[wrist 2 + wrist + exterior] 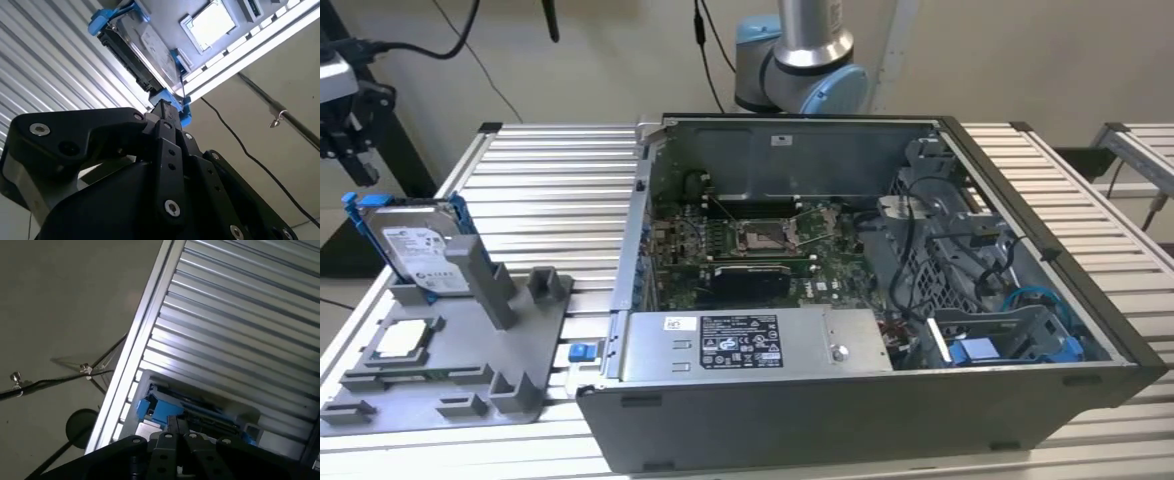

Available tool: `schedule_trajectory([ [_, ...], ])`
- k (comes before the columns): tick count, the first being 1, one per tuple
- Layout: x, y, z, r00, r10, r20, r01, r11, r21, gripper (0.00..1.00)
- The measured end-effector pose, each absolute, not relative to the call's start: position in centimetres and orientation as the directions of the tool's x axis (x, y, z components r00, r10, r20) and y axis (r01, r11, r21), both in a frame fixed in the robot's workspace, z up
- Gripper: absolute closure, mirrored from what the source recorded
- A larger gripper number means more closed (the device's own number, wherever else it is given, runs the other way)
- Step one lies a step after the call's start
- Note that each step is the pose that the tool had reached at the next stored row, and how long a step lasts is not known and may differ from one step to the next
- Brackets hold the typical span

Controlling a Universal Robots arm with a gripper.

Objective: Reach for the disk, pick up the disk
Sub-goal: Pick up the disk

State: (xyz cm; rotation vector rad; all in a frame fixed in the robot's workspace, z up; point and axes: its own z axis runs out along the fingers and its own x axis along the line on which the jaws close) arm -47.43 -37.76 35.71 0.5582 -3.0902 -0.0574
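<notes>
The disk [420, 245] stands on edge in a grey fixture [454, 380] at the exterior view's left, a silver-grey drive with a white label inside a blue bracket. My gripper [350, 165] hangs above and just to the left of it, off the table's corner. In both wrist views the black fingers come together at a tip, shut and holding nothing. In the second wrist view the gripper [164, 107] points at the blue bracket corner of the disk [145, 45] without touching it. In the first wrist view the gripper [177, 421] sits just short of the disk [200, 412].
A small square silver chip [403, 338] lies flat on the fixture in front of the disk. A small blue clip [582, 351] sits by the open computer case [854, 300], which takes up the middle of the ribbed metal table [547, 200]. Cables trail on the floor [60, 380].
</notes>
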Motion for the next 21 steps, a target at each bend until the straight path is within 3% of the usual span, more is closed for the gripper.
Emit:
schedule_trajectory([
  [21, -47.42, -37.87, 35.69, -0.794, -0.608, -0.006, -0.608, 0.793, 0.036, 1.00],
])
